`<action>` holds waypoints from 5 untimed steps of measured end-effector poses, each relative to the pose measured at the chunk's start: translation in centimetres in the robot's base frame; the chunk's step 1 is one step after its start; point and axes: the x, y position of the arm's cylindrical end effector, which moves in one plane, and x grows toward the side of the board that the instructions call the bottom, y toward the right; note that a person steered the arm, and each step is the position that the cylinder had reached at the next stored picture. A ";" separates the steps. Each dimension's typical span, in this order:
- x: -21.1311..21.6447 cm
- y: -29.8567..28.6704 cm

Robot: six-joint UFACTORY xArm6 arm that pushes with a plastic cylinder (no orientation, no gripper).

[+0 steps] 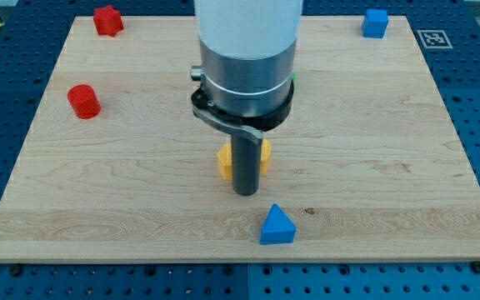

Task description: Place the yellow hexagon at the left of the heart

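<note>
A wide wooden board (373,167) on a blue perforated bench fills the view, and my arm (247,50) comes down over its middle as a pale cylinder with a grey collar, blocking much of what lies behind it. From the collar hangs the dark rod, and my tip (246,193) rests on the board just below the centre. I carry no claw at all: nothing opens or shuts here, nothing is held, and the rod can only push.

The yellow hexagon (225,162) and the yellow heart sit directly behind the rod, the hexagon showing at its left and the heart at its right, so the tip appears to be touching them or just in front of them on the side toward the view's bottom; I cannot tell which. A sliver of green (293,80) peeks out at the collar's right edge, its shape hidden.

The heart can be made out only in part, its rounded lobe showing just right of the rod. I judge the task finished: the hexagon already lies left of the heart.

The other blocks lie well apart from the tip: a blue triangle (277,226) near the bottom edge, a red cylinder (83,101) at the left, a red star-like block (107,20) at the top left, a blue cube (375,22) at the top right.
</note>
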 end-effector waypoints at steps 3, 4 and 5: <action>1.1 0.7; 1.4 1.0; 0.3 0.3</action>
